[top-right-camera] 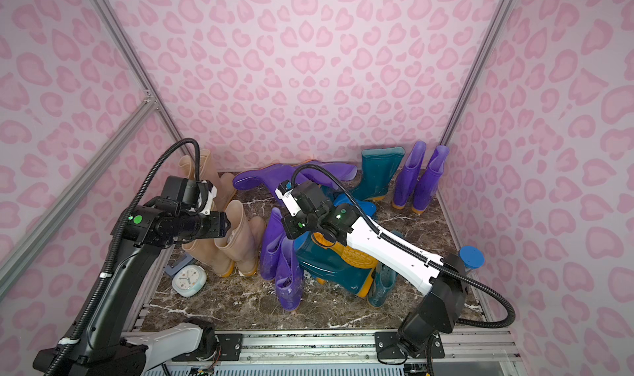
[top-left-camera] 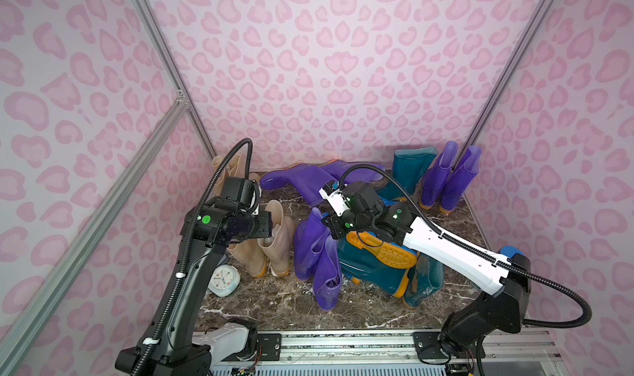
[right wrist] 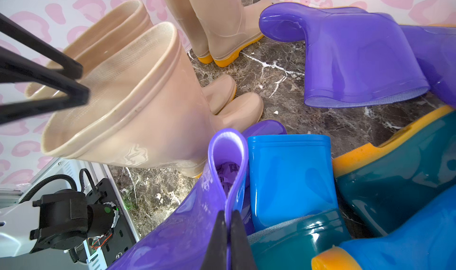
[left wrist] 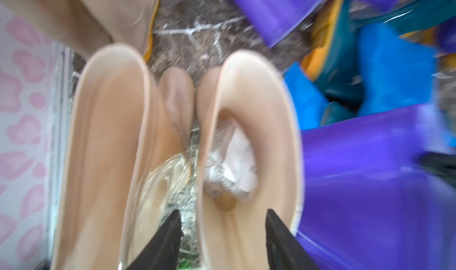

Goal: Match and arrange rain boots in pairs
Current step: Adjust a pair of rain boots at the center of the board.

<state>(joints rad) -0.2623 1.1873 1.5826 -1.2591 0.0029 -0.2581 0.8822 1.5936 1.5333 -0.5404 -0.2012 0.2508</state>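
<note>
Pink leopard-print walls [top-left-camera: 343, 65] all round, dark veined marble tabletop [top-left-camera: 291, 309] underneath.

Boots first. One purple pair [top-left-camera: 449, 182] stands upright in the far right corner, so that one's done. A beige pair [right wrist: 217, 27] stands in the far left corner. A second beige pair [top-left-camera: 274, 244] is upright, side by side near the left edge, so I'd call beige sorted.

The rest is a mess. Two purple boots [top-left-camera: 298, 180] lie flat along the far edge. One teal boot [top-left-camera: 408, 171] stands alone beside the finished purple pair. Right of centre, teal boots [top-left-camera: 370, 271] are heaped with bright blue boots [right wrist: 291, 180].

My right tool [right wrist: 228, 215] is clamped together on the cuff of the middle purple boot [right wrist: 177, 231], which leans at that heap with another purple beside it. My left tool [left wrist: 223, 239] is apart, straddling a shaft wall of the second beige pair.

I reckon three pairs are settled, with teal, blue and four purples to go. The alarm clock [top-left-camera: 223, 280] by the left edge isn't mine to sort.
</note>
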